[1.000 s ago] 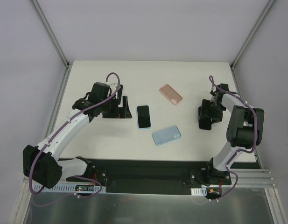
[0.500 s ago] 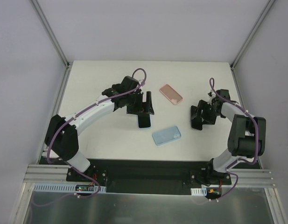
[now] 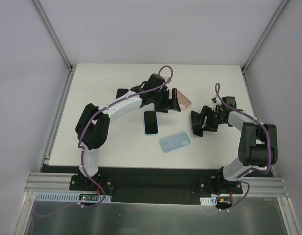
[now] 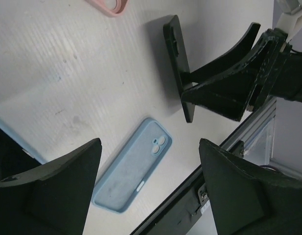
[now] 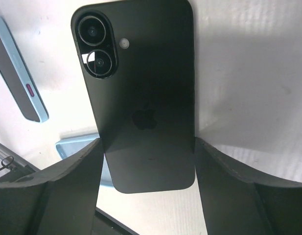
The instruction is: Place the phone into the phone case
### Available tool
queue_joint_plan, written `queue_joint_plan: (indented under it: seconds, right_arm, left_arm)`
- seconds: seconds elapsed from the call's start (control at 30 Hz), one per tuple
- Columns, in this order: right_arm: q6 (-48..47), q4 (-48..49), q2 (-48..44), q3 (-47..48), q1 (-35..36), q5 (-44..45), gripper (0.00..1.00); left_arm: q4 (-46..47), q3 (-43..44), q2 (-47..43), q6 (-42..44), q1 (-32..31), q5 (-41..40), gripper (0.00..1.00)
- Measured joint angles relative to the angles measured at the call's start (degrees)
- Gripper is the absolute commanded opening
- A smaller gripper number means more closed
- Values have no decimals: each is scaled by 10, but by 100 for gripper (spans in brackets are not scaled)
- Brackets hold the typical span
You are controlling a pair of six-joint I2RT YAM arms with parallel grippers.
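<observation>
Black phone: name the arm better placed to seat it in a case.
Right. Its claw grips the black phone, held on edge near the blue case. The left claw is open and empty, up by the pink case, so it would first have to take the phone over.

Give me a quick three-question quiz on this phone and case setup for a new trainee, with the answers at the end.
1. True or false: the left gripper is closed on something.
2. What holds the black phone? A) the left gripper B) the right gripper C) neither
3. Fill in: the case nearest the left gripper is ____ in colour.

Key
1. False. Its jaws are wide open with nothing between them.
2. B. The black phone stands between the right gripper's fingers.
3. Pink. The pink case lies right beside the left gripper.
</observation>
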Motion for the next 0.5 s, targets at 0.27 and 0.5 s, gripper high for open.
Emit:
queue_joint_plan:
  seconds: [0.27, 0.5]
  right_arm:
    - [10, 0, -3, -8, 21, -18, 49]
    - [19, 0, -3, -8, 31, -27, 48]
  left_arm:
    - [61, 27, 65, -24, 0, 34, 85]
    - [101, 30, 92, -27, -3, 66, 82]
